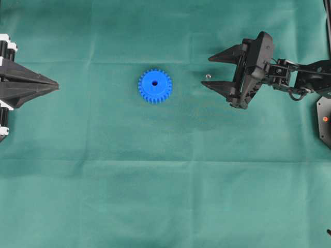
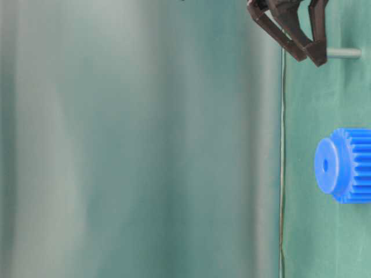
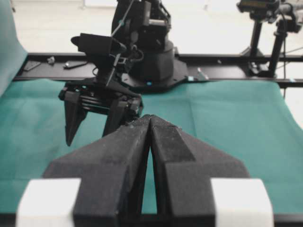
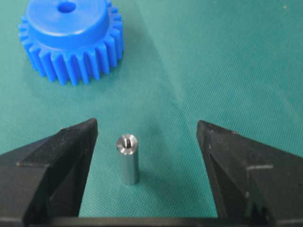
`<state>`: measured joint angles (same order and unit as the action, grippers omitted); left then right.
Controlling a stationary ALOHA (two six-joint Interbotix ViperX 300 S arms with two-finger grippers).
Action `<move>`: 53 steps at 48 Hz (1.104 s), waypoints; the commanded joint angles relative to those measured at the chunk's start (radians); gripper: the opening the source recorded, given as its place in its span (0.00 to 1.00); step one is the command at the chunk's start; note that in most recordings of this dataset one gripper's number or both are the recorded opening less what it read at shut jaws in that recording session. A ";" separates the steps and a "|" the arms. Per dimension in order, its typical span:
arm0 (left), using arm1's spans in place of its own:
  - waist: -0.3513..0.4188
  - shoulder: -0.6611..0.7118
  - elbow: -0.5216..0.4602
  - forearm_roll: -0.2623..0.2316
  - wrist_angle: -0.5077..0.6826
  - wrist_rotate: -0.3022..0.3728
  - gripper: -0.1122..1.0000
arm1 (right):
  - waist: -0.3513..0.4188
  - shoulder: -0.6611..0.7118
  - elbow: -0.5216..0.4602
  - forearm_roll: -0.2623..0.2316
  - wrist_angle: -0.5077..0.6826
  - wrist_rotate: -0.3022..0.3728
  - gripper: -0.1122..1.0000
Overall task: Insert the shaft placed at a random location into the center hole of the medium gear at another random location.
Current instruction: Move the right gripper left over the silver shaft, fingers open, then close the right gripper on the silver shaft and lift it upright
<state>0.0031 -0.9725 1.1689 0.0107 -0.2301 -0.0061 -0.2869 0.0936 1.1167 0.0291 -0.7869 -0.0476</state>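
The blue medium gear (image 1: 154, 86) lies flat on the green cloth, its center hole (image 1: 154, 82) facing up and empty. Right of it the small silver shaft (image 1: 208, 76) stands upright on the cloth. My right gripper (image 1: 206, 72) is open around the shaft. In the right wrist view the shaft (image 4: 128, 158) stands between the two fingers of the right gripper (image 4: 147, 125), nearer the left one and touching neither, with the gear (image 4: 71, 40) beyond. My left gripper (image 1: 56, 84) rests at the left edge, and in its own view the left gripper (image 3: 150, 118) is shut on nothing.
Green cloth (image 1: 165, 196) covers the whole table. The right arm's base (image 3: 151, 61) and a black rail stand at the far edge in the left wrist view. In the table-level view, the gear (image 2: 348, 165) and shaft (image 2: 344, 53) show side-on.
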 commanded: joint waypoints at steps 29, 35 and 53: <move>0.002 0.005 -0.021 0.002 0.009 -0.002 0.10 | 0.005 -0.002 -0.008 -0.025 -0.026 -0.011 0.23; 0.002 0.005 -0.021 0.003 0.009 -0.002 0.10 | 0.005 -0.002 -0.008 -0.025 -0.026 -0.011 0.22; 0.008 0.005 -0.021 0.003 0.009 -0.002 0.10 | 0.006 -0.089 -0.021 -0.026 0.054 -0.008 0.22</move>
<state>0.0077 -0.9725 1.1689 0.0107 -0.2163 -0.0061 -0.2838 0.0629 1.1137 0.0061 -0.7609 -0.0476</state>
